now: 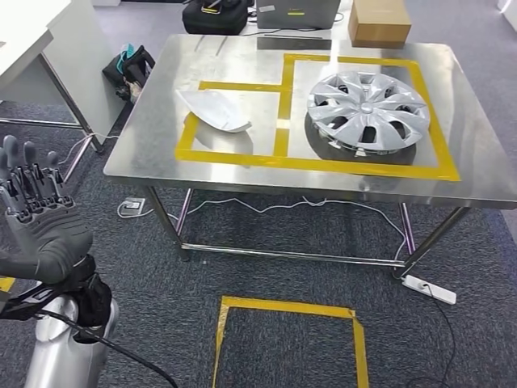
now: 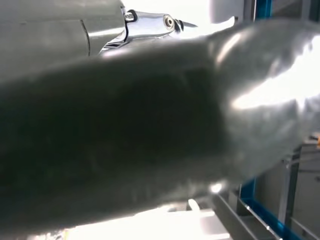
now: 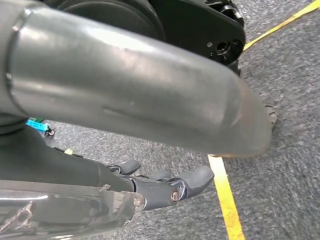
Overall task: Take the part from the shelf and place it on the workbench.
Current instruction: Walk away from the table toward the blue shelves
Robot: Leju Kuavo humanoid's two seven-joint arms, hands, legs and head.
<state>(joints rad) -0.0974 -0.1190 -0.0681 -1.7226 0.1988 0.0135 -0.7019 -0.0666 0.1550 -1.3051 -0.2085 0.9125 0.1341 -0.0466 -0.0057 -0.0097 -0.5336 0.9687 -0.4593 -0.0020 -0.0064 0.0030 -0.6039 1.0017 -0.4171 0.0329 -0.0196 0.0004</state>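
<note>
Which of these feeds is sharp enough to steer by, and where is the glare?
Head view is sharp, with soft sheen on the steel workbench; left wrist view has a blurred grey thumb and blown-out white patches; right wrist view is clear on the carpet, thumb slightly soft.

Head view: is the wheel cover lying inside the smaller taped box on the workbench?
No, the wheel cover lies in the larger yellow-taped box; a white curved part occupies the smaller one.

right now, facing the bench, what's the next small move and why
Probably back slightly away from the workbench: the left hand is raised holding nothing, the right hand hangs empty over carpet, and a hubcap and a curved panel already lie on the bench.
</note>
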